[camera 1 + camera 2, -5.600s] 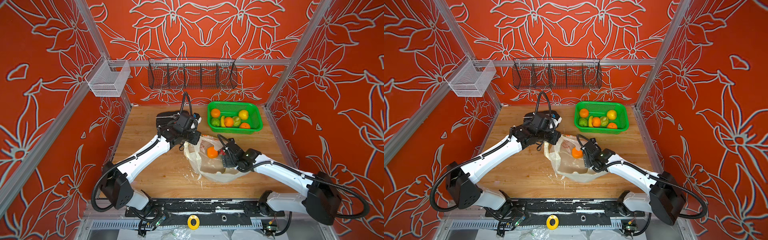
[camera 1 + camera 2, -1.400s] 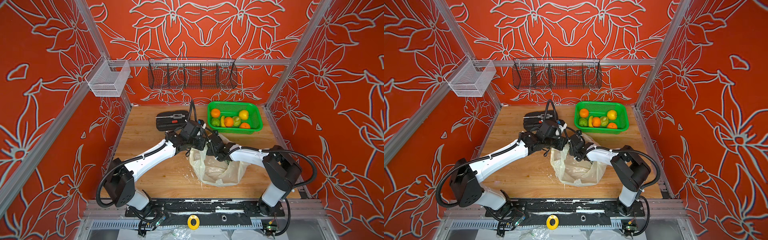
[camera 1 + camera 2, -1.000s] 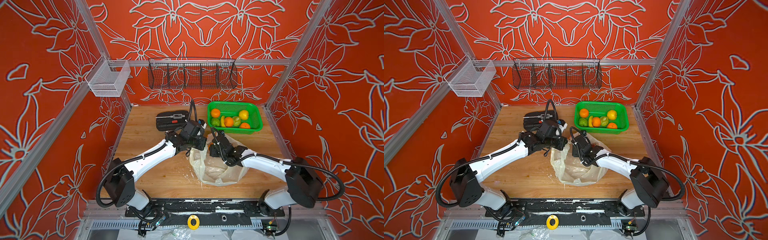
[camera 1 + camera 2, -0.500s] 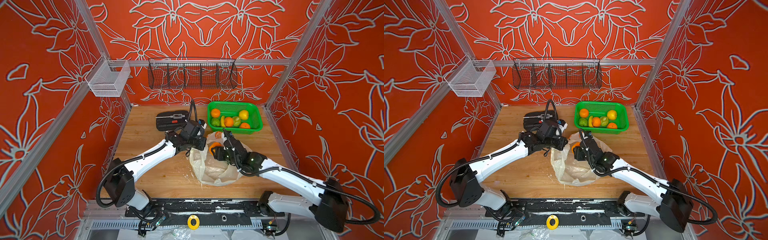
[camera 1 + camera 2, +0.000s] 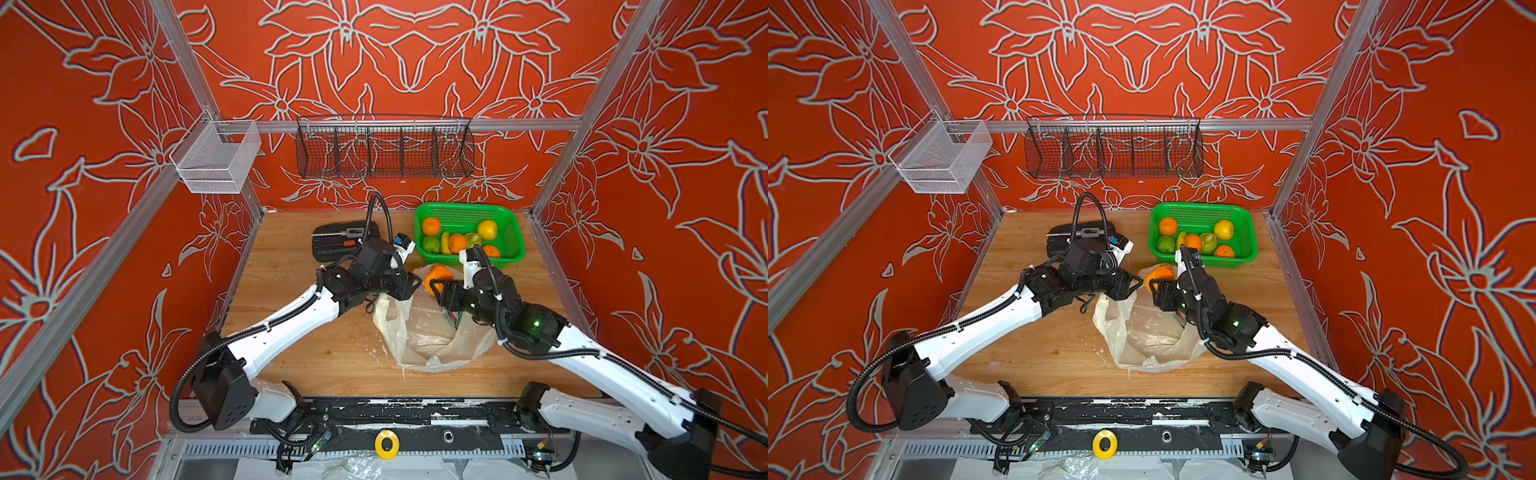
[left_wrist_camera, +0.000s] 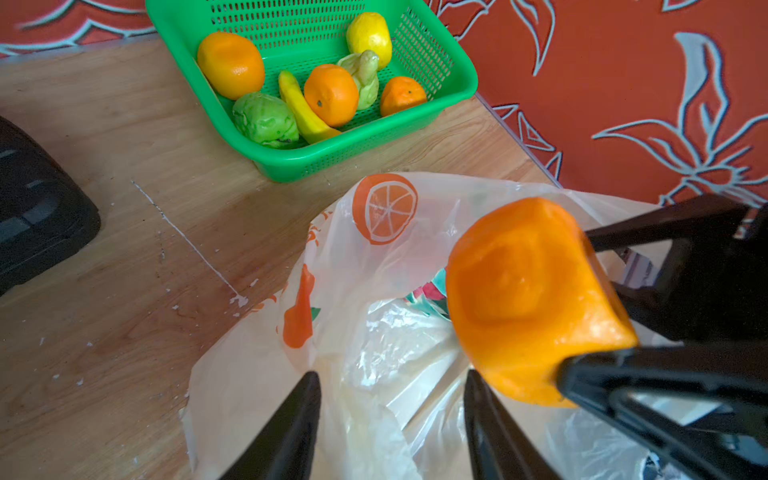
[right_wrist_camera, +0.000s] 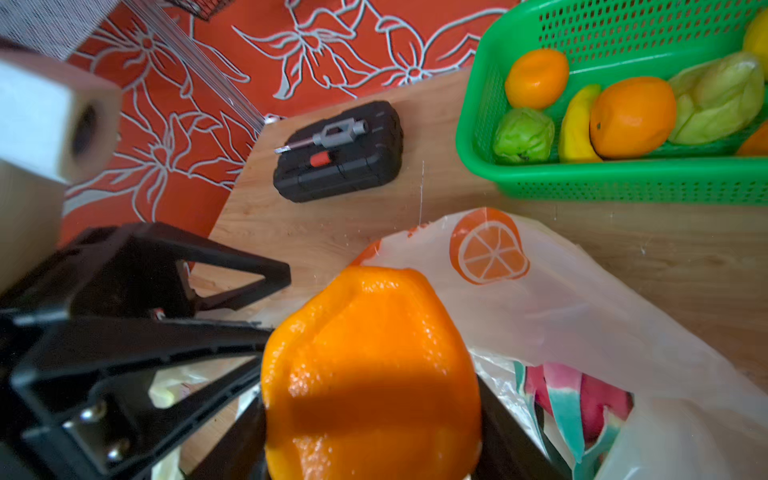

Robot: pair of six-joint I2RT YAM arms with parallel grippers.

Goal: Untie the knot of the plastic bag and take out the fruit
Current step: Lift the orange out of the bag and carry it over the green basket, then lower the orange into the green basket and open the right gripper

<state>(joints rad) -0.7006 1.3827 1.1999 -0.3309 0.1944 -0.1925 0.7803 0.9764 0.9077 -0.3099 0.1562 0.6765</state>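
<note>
Seven pieces (image 6: 331, 94) in green basket (image 6: 365, 151), dragon fruit (image 7: 594, 395) in bag (image 7: 582, 316); right tool (image 6: 577, 305) tight on orange (image 6: 519, 286), left tool (image 6: 390, 374) spread.

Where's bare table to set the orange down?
Free: table between the left arm, the plastic bag and the front rail; also the strip between the green basket, right arm and right wall. Crowded: the gap between black case, basket and bag, where left hand and right hand meet at the orange.
</note>
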